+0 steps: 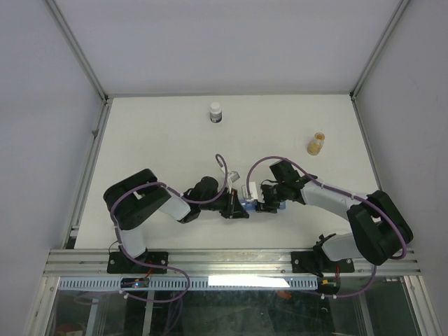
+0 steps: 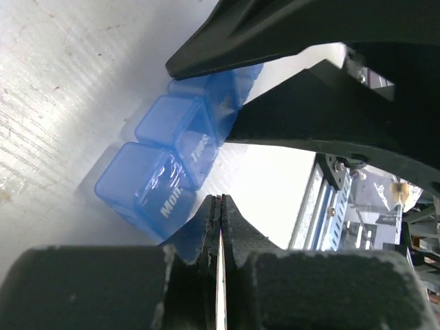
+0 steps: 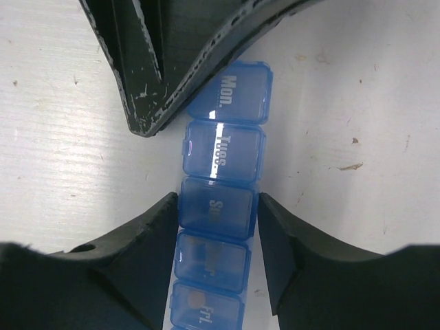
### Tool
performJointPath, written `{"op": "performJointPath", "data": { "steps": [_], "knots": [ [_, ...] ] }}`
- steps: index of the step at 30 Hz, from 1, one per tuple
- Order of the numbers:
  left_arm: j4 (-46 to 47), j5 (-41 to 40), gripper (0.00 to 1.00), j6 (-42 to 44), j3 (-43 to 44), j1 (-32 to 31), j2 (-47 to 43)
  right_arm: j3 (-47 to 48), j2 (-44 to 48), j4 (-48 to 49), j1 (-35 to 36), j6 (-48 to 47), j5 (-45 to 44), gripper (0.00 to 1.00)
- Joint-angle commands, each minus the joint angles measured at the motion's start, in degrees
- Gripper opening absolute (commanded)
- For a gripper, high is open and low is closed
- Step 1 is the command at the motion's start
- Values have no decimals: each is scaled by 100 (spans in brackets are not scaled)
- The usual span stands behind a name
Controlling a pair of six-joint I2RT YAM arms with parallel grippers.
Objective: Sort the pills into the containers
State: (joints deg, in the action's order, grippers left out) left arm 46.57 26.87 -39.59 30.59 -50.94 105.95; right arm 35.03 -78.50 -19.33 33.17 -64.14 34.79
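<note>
The containers are one translucent-blue pill-organiser strip [image 3: 223, 155] lying on the white table, its lids marked Mon., Tues. and Fri. and all down. My right gripper [image 3: 218, 210] is shut on the strip, one finger on each long side of the third cell. My left gripper [image 2: 221, 199] is shut with nothing in it, its tips beside the Mon. end [image 2: 148, 182]; in the right wrist view its fingers [image 3: 141, 103] lie against the strip's left edge. In the top view both grippers meet at the strip [image 1: 246, 204]. A dim round spot [image 3: 196, 300] shows through the Fri. lid. No loose pills show.
A white capped bottle [image 1: 215, 112] stands at the back centre of the table. A small amber jar [image 1: 316, 144] stands at the back right. White walls close in the table at the left, right and back. The metal rail [image 1: 231, 262] with the arm bases runs along the near edge.
</note>
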Motion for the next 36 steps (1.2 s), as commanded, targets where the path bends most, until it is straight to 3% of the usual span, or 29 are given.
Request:
{"op": "performJointPath", "data": {
  "steps": [1,8,24,31,36],
  "knots": [
    [-172,63,0,231,-42,14,-1008,83,36,4,34,37,72,51],
    [-584,-226,2,752,-260,160,-1891,189,-30,-77,30,155,148,53],
    [-877,-118,0,1045,58,260,-1424,303,-166,-143,19,297,145,52],
    [-1169,-375,0,667,102,277,-260,327,-227,-171,21,306,111,51],
    [-1033,-515,0,843,-100,272,-957,347,-255,-183,17,338,118,51]
  ]
}}
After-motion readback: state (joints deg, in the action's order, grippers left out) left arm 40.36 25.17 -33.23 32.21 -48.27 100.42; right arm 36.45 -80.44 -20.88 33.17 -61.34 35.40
